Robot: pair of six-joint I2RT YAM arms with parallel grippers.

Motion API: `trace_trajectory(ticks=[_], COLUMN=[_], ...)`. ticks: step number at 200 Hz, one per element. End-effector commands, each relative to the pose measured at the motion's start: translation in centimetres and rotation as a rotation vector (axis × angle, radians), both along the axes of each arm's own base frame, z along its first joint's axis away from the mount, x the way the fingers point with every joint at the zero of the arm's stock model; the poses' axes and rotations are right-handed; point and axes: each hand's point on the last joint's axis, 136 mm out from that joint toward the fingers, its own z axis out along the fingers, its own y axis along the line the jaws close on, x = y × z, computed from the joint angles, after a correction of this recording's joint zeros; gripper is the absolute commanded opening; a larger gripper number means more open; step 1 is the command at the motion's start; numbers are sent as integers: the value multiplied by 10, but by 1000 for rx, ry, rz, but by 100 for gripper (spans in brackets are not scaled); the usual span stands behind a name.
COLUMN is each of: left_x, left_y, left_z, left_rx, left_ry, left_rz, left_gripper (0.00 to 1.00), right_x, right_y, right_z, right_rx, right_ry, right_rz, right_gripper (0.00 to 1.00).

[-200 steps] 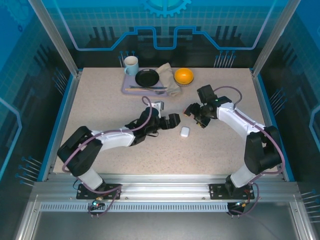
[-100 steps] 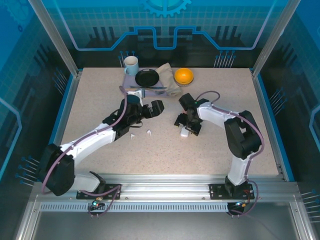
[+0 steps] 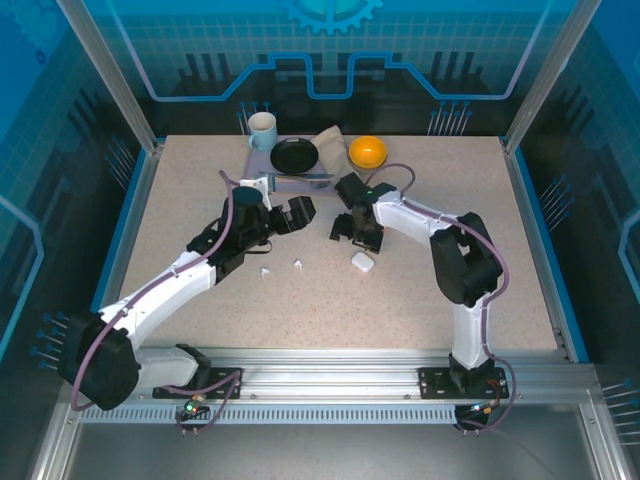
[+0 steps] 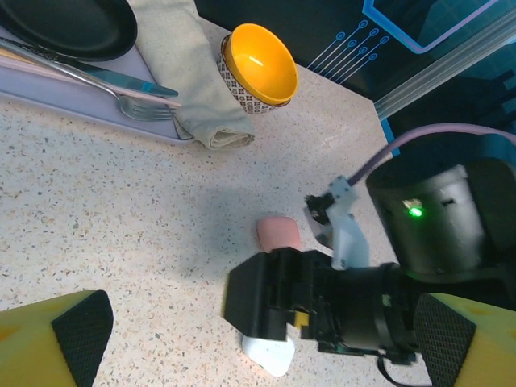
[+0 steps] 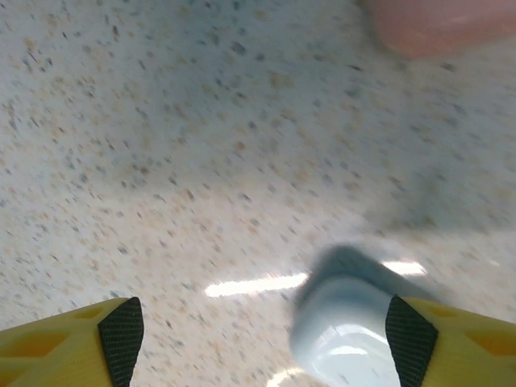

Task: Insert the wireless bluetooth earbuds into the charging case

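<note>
Two tiny white earbuds (image 3: 265,271) (image 3: 297,264) lie on the speckled table, just in front of my left gripper (image 3: 298,212). That gripper hangs open and empty (image 4: 258,347). A white charging case (image 3: 362,262) lies shut beside my right gripper (image 3: 347,232). In the right wrist view the white case (image 5: 347,330) sits blurred between the open fingers, close to the right pad (image 5: 409,339). My right gripper (image 5: 266,339) holds nothing. A salmon-pink case (image 4: 278,232) lies shut just beyond it (image 5: 435,24).
At the back stand a lilac tray (image 3: 256,180) with a black plate (image 3: 294,155), cutlery (image 4: 129,101) and a mug (image 3: 262,130). A folded napkin (image 4: 193,89) and an orange bowl (image 3: 367,152) lie next to it.
My left gripper has swung towards the back of the table. My right gripper has moved left off the white case and opened wider. The two white earbuds have come into view.
</note>
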Motion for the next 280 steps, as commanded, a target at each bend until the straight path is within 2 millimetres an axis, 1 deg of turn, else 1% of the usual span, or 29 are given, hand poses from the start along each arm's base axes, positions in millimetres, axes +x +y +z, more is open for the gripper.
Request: trace_trajectory(ticks=[1, 12, 21, 26, 31, 61, 83, 128, 165, 181, 221, 280], left_x=[-2, 0, 1, 2, 4, 9, 11, 13, 13, 14, 15, 18], left_y=[4, 5, 5, 5, 5, 6, 10, 15, 17, 18, 16, 14], left_z=[-2, -2, -3, -3, -3, 0, 3, 2, 0, 0, -3, -7], left_rx=[1, -3, -3, -4, -5, -11, -16, -24, -28, -29, -33, -44], left_ry=[11, 13, 16, 18, 22, 26, 22, 25, 29, 29, 38, 53], left_rz=[-6, -1, 0, 0, -1, -6, -2, -1, 0, 2, -3, -7], left_gripper=[99, 99, 99, 99, 99, 99, 99, 99, 99, 99, 99, 99], right_x=[-29, -40, -46, -48, -48, -49, -49, -39, -41, -44, -40, -36], right_y=[-36, -41, -41, -40, -38, -28, -25, -15, -13, -13, -19, -27], right_z=[29, 30, 28, 27, 25, 11, 3, -13, -28, -34, -45, -54], right_rx=[-150, -168, -168, -164, -158, -142, -128, -84, -80, -79, -89, -83], right_ry=[15, 41, 55, 61, 68, 121, 132, 119, 151, 159, 161, 171], right_rz=[-196, -280, -323, -345, -358, -376, -391, -375, -363, -363, -356, -344], right_gripper=[86, 88, 91, 94, 99, 100, 99, 93, 91, 91, 87, 80])
